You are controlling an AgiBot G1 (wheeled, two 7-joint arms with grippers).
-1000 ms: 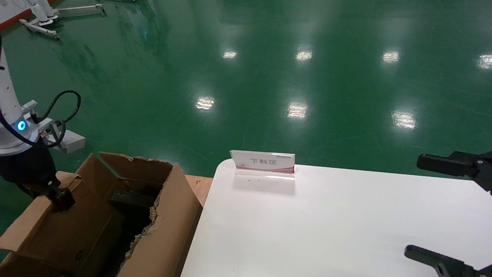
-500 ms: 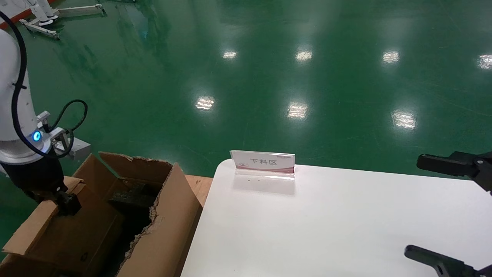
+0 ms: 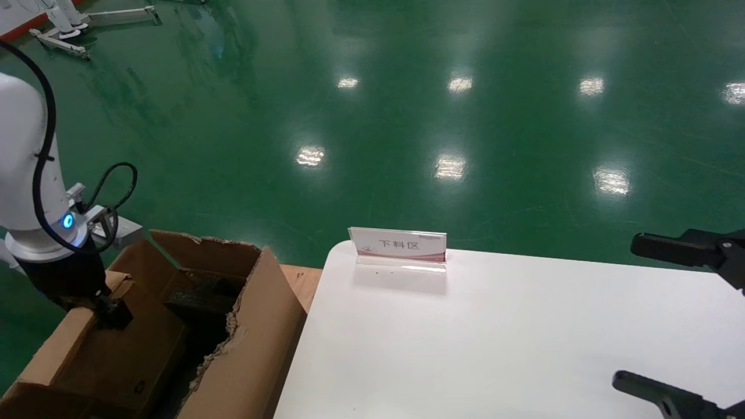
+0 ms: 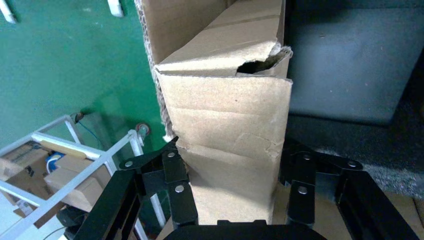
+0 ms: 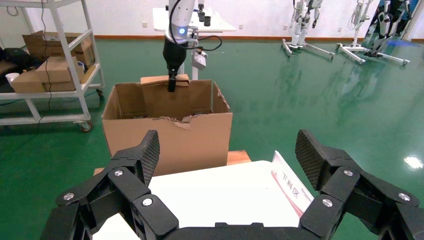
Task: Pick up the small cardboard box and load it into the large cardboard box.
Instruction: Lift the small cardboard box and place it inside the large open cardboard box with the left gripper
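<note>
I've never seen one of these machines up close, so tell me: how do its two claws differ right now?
The left gripper is clamped on the small cardboard box, while the right gripper is open and holds nothing. The left gripper hangs over the large cardboard box, lowering its load inside; the right gripper waits above the white table. Both are black, two-fingered claws.
</note>
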